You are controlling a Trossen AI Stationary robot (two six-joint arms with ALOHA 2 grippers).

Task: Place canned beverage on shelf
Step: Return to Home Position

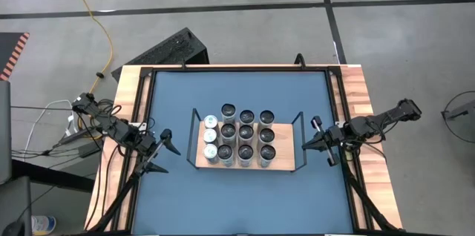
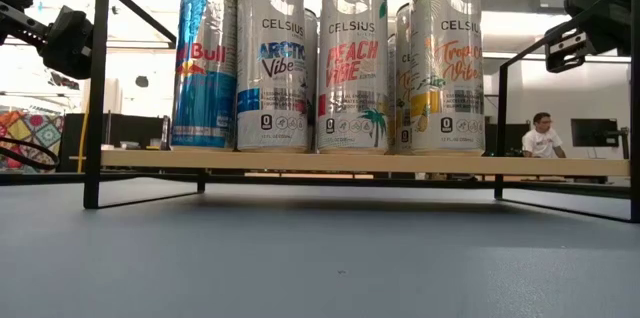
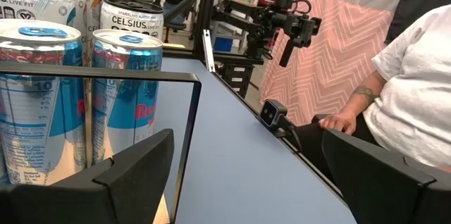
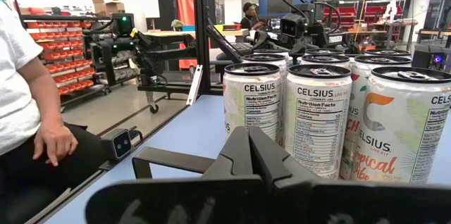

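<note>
The left gripper (image 1: 165, 153) hangs over the table's (image 1: 245, 199) left side, off the left end of the shelf (image 1: 286, 145) and apart from it. Its fingers are spread wide and hold nothing. In its wrist view the fingers frame the shelf's end rail and two Red Bull cans behind it.

The right gripper (image 1: 306, 145) sits just beside the shelf's right end rail. Its fingers are pressed together, empty, and touch no can.

The shelf stands in the middle of the blue table, between the two grippers. It carries twelve upright cans (image 1: 246, 132): three rows of three wider cans, with three slimmer ones down the left end. The board's right end is bare.

In the low view the front row reads, from the left:
- a Red Bull can (image 2: 205, 68), blue and silver;
- "CELSIUS ARCTIC Vibe" (image 2: 275, 58);
- "CELSIUS PEACH VIBE" (image 2: 352, 58), with a palm tree;
- "CELSIUS Tropical Vibe" (image 2: 447, 58).

The right wrist view shows can backs printed "CELSIUS LIVE FIT" above "Nutrition Facts" panels. The left wrist view also shows "CELSIUS LIVE FIT".

A person (image 3: 416, 97) in a white shirt sits beside the table, one hand (image 3: 342, 122) resting low.
</note>
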